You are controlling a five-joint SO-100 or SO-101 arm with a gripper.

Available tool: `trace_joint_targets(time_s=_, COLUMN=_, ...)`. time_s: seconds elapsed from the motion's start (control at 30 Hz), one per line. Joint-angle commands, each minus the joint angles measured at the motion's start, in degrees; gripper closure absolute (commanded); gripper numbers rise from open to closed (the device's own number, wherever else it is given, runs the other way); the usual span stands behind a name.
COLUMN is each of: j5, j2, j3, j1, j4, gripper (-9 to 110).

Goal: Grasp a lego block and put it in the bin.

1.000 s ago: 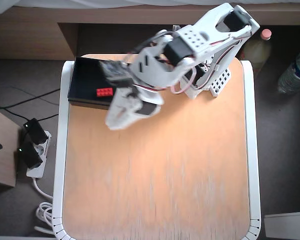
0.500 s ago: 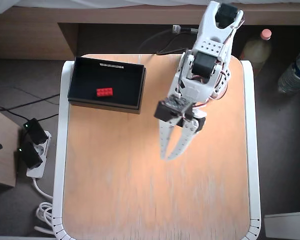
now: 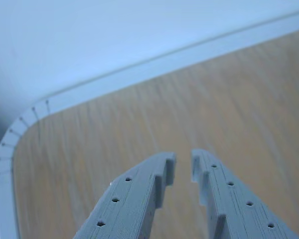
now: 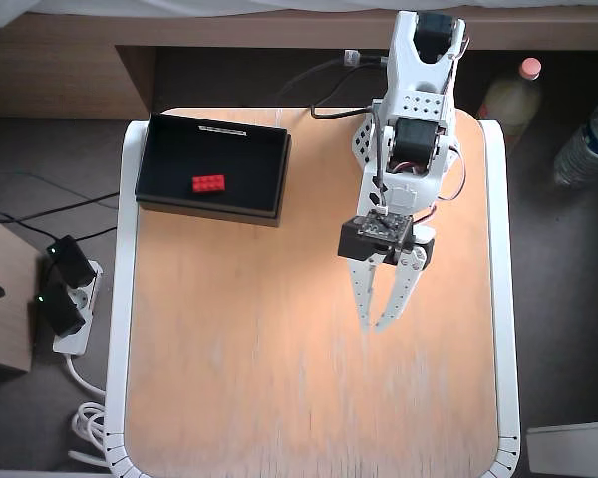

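1. One wooden table with a white rim is seen beneath the gripper in the overhead view; its bare orange-brown top fills the space around the fingertips on every side.
2. Grey carpet is seen beyond the rim, with a white power strip and cables far to the gripper's left in the overhead view, level with the fingers.
3. Two bottles are seen on the floor up and to the right of the gripper in the overhead view, past the table edge; a wooden bed frame runs along the top, behind the arm's base.
4. The arm is seen stretched from its base at the table's far edge down toward the table's middle, the gripper pointing toward the bottom of the overhead view, with a black wrist block just above the fingers.
5. In the wrist view the two grey fingers are seen almost together, only a narrow slit left between the tips of the gripper and nothing held in it; the table's rounded corner lies ahead and to the left.
6. The bin is seen well apart, up and to the left of the gripper in the overhead view, at the table's corner.
7. The lego block is seen lying inside the bin, on its dark floor.
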Motion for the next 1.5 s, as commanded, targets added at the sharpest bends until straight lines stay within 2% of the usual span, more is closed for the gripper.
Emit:
trace_joint_targets(time_s=0.0, j5=0.35, j2=3.69, j3=1.41, j1=-1.58, j4=-2.2, gripper=101)
trace_joint_targets(time_s=0.33, j5=3.25, j2=9.14, j3=11.6, j1=-1.49, j4=-0.53, gripper=101)
trace_joint_targets(time_s=0.77, j5=6.06, j2=9.23, j3=21.27, j1=-1.49, j4=18.02, gripper=101)
trace_joint_targets(time_s=0.97, j5=10.02, j2=9.23, j3=23.38, j1=-0.97, j4=27.6, gripper=101)
trace_joint_targets(time_s=1.03, j5=14.41, j2=9.23, j3=23.38, j1=-0.97, j4=31.64, gripper=101)
trace_joint_targets(time_s=1.17, j5=11.51, j2=9.23, j3=23.38, j1=-0.97, j4=31.64, gripper=101)
trace_joint_targets(time_s=1.3, j5=4.48, j2=9.23, j3=23.38, j1=-0.97, j4=31.64, gripper=101)
trace_joint_targets(time_s=1.47, j5=2.72, j2=9.23, j3=23.38, j1=-0.88, j4=31.64, gripper=101)
